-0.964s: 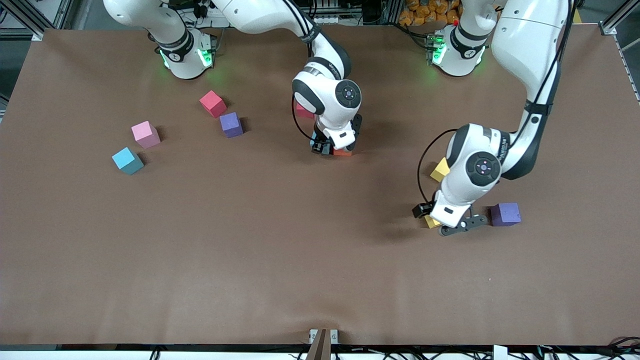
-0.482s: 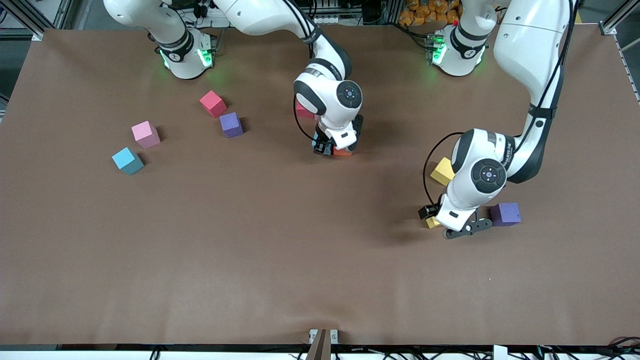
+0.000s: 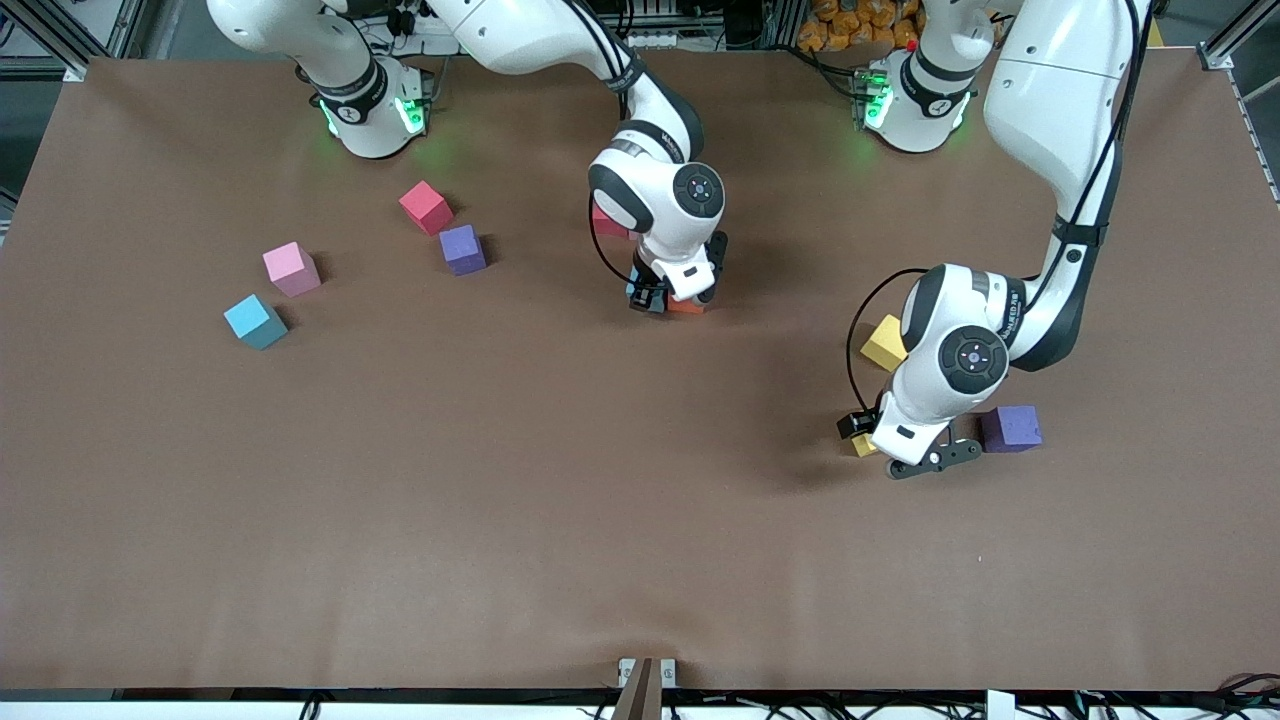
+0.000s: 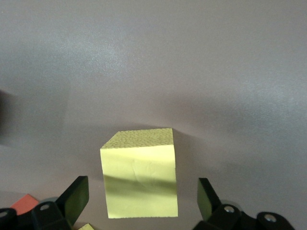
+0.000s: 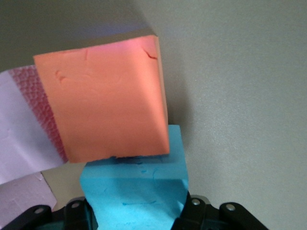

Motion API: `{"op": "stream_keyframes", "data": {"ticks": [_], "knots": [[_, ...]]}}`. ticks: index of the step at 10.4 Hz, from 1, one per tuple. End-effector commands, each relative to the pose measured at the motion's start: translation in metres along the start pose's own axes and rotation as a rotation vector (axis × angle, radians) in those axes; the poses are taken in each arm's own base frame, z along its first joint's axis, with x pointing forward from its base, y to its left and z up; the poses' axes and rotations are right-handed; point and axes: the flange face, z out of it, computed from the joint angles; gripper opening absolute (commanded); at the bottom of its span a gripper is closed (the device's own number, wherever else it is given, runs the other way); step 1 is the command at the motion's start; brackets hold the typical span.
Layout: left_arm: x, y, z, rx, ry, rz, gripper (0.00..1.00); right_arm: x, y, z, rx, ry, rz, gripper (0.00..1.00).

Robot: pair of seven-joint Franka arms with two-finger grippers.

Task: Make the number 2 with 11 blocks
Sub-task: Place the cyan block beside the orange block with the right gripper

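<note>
Two wrist views give you what the front view hides: the right gripper (image 5: 139, 215), down at mid-table, is clamped on a light blue block (image 5: 134, 187) pressed against an orange block (image 5: 103, 98), with a pink block (image 5: 21, 129) beside it. Your left gripper (image 4: 139, 203), fingers spread wide and holding nothing, straddles a yellow block (image 4: 139, 175) near a purple block (image 3: 1010, 428). Writing on the wrists is probably a maker's mark, unreadable

Two white arms reach over a brown tabletop (image 3: 500, 500) scattered with blocks: pink block (image 3: 291, 268), red block (image 3: 425, 207), light blue block (image 3: 254, 321).
</note>
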Motion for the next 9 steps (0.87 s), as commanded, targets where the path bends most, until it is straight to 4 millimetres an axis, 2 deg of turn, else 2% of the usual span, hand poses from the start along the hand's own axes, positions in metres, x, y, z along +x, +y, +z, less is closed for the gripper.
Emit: {"op": "stream_keyframes", "data": {"ticks": [1, 5, 9], "knots": [[0.008, -0.007, 0.009, 0.000, -0.023, -0.009, 1.00, 0.007, -0.004, 0.000, -0.017, 0.001, -0.003, 0.99], [0.007, -0.008, 0.020, 0.004, -0.033, -0.013, 1.00, 0.008, -0.005, -0.004, -0.031, 0.006, -0.013, 1.00], [0.006, -0.007, 0.027, 0.008, -0.041, -0.011, 1.00, 0.001, 0.001, -0.037, -0.033, 0.041, -0.004, 1.00]]}}
